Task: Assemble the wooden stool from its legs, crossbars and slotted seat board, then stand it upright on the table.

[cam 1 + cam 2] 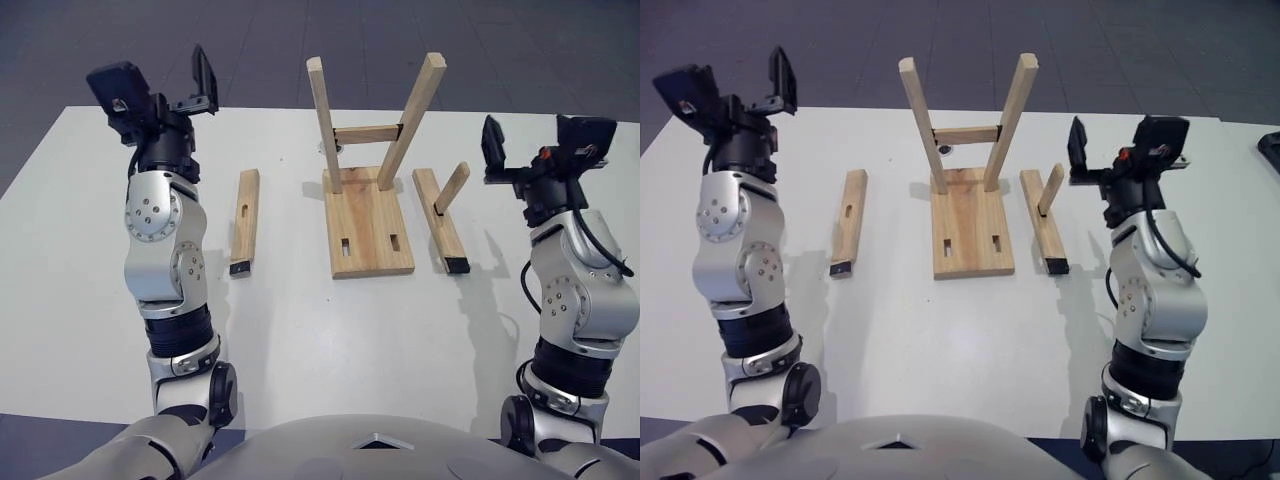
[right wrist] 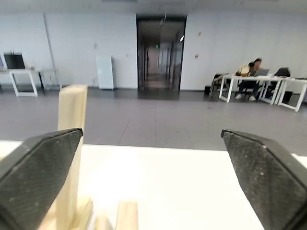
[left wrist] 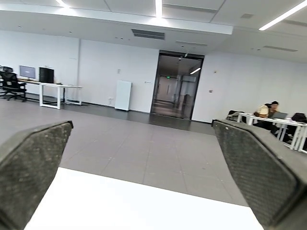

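On the white table [image 1: 300, 330], the slotted seat board [image 1: 368, 235] lies flat at centre, with 2 legs [image 1: 324, 120] joined by a crossbar [image 1: 366, 133] standing at its 12 o'clock end. A loose leg [image 1: 244, 220] lies at 9 o'clock, and a second leg [image 1: 440, 232] bearing a tilted short crossbar [image 1: 452, 187] lies at 3 o'clock. The left gripper [image 1: 160, 80] at 10 o'clock and the right gripper [image 1: 540, 140] at 2 o'clock both gape wide, holding nothing.

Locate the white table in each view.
Left eye: table spans the middle.
Right eye: table spans the middle too.
Left wrist: table strip framed by the open left pincer.
Right wrist: table band framed by the right pincer, behind a leg.
Shared landmark: far edge against grey floor.
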Controlling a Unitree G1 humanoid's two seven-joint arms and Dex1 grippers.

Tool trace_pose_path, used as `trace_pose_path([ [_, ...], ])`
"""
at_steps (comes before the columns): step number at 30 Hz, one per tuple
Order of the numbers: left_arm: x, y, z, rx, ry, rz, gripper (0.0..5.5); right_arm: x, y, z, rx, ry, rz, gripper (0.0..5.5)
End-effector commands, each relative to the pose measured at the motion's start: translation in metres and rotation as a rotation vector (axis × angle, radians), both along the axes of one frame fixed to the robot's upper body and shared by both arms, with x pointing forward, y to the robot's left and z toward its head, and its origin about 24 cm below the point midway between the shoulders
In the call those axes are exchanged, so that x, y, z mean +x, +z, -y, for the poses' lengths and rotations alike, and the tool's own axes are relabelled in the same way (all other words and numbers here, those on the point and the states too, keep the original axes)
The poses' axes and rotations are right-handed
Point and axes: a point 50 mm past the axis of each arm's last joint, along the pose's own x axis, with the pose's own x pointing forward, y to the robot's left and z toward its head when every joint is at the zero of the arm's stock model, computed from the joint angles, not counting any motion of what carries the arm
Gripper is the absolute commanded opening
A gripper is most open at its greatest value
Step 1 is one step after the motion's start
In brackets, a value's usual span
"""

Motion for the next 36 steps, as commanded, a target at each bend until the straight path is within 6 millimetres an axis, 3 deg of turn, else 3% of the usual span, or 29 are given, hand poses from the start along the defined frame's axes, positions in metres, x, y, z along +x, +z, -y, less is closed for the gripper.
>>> trace_pose_path([
  [1, -0.005, 0.001, -0.017, 0.024, 0.055, -0.016, 5.40, -0.013, -0.050, -0.005, -0.014, 0.029, -0.233, 5.38],
  [4, -0.005, 0.001, -0.024, 0.025, 0.079, -0.027, 5.40, -0.016, -0.075, -0.006, -0.059, 0.010, -0.344, 5.38],
  [8, -0.004, 0.004, -0.033, 0.024, 0.101, -0.029, 5.40, -0.013, -0.088, -0.001, -0.072, -0.032, -0.396, 5.38],
  [12, 0.000, 0.002, -0.026, 0.029, 0.067, -0.047, 5.40, -0.004, -0.099, 0.004, -0.101, -0.083, -0.461, 5.38],
  [21, 0.003, -0.005, -0.014, 0.026, 0.017, -0.096, 5.40, -0.003, -0.113, -0.004, -0.057, -0.048, -0.571, 3.99],
  [32, 0.002, -0.017, -0.016, 0.008, 0.058, -0.176, 5.40, 0.008, -0.111, -0.006, -0.025, -0.036, -0.672, 2.10],
  [36, 0.002, -0.021, -0.015, -0.001, 0.063, -0.201, 5.40, 0.011, -0.104, -0.007, 0.004, -0.008, -0.632, 2.06],
])
